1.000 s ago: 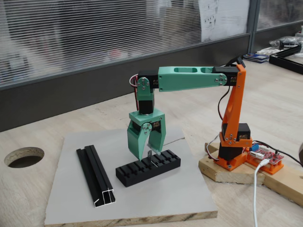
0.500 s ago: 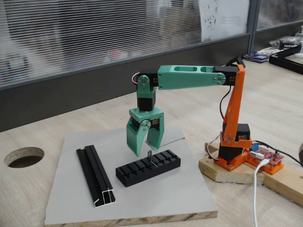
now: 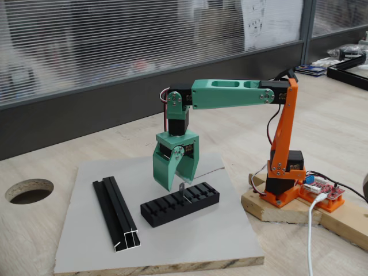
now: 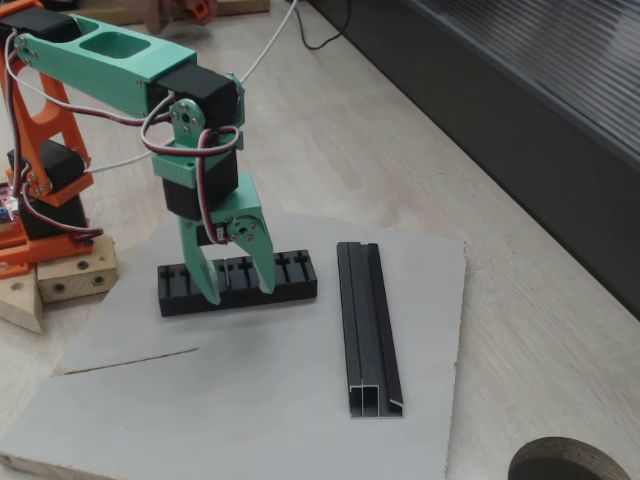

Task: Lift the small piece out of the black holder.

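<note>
In a fixed view, the gripper (image 3: 179, 183) hangs spread above the black holder (image 3: 180, 204), grasping nothing; the small piece (image 3: 182, 192) stands upright in a slot. In another fixed view, the fingers (image 4: 205, 280) hang just over the black holder (image 4: 237, 282). Step in hand appears to be approach; next: descend, clamp the strip.

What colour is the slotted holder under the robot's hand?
Black; the slotted holder shows best in a fixed view, on the grey board.

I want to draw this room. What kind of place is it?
Probably an office or lab workbench: a wooden table with a round cable hole, a ribbed translucent partition behind, and a bare circuit board wired beside the robot's base.
</note>
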Action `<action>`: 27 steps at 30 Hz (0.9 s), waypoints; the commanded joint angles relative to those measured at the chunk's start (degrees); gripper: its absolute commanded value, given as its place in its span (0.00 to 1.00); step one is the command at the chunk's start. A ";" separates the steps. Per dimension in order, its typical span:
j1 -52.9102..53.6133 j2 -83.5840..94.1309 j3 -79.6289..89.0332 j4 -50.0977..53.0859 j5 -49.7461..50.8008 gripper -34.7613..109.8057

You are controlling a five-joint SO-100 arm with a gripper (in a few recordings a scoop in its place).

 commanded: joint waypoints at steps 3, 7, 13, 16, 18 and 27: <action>-0.70 0.00 -0.18 -0.09 0.26 0.53; -0.88 -2.72 -0.26 -0.09 3.25 0.53; -0.97 -2.72 -0.79 -0.09 7.38 0.53; -0.88 -2.37 -0.97 -0.09 7.38 0.53; -0.88 -1.93 -0.88 -0.09 7.47 0.53; -1.05 -1.67 -0.97 -0.09 7.29 0.53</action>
